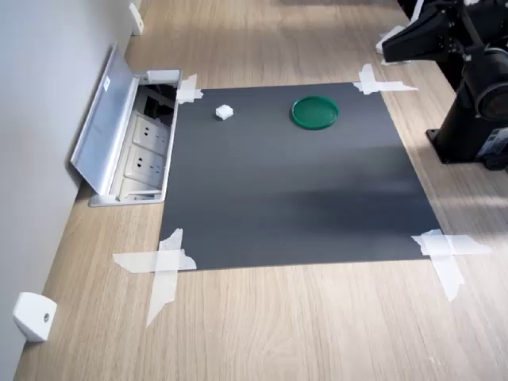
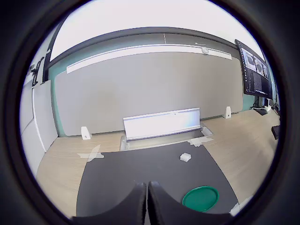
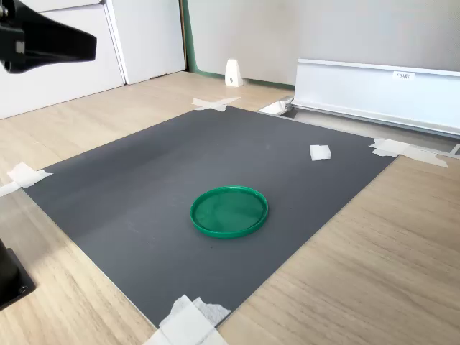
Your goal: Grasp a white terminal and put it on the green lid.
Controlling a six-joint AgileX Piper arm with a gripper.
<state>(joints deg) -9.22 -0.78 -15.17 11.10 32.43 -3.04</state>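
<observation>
So my gripper [image 2: 148, 201] is sitting with its two fingers pressed together, no gap I can make out in the wrist view, and nothing pinched between them, so it's empty and closed up. It's hanging high and back over the near edge of the black mat [image 1: 294, 190], not near anything yet; in the first exterior view I only catch the dark arm [image 1: 468, 71] parked off the mat's corner, well apart from the parts. Using the green lid [image 1: 315, 112] as my anchor: it lies flat on the mat, rim up, with nothing on it. The white terminal [image 1: 225, 112] sits on the mat too, well apart from the lid, on the side of the lid toward the open floor socket box [image 1: 139, 151] and its raised metal flap. In the second exterior view the same thing holds, the terminal is beyond the lid, closer to the flap than to the lid. From the wrist view the lid is the nearer of the two and the terminal is farther out past it. White tape strips [image 1: 163, 266] hold the mat corners, and there's a white wedge [image 1: 34, 316] by the wall, far from the lid, which I'm ignoring. Progress-wise I'd call it basically zero: no grasp, no lift, lid bare. Still left by my read: open the fingers, reach past the lid, pick the little block, carry it back and drop it on the lid.
</observation>
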